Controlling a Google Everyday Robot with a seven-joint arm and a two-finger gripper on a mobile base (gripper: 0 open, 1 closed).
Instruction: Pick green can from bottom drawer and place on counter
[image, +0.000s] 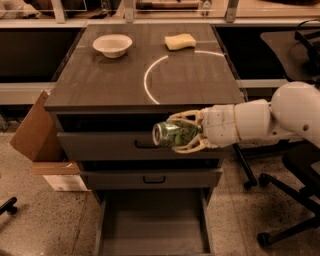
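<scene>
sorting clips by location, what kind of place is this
Probably a lab or office: chair bases, a cardboard box, a counter marked with a white arc. The gripper holds the green can before the upper drawers.
</scene>
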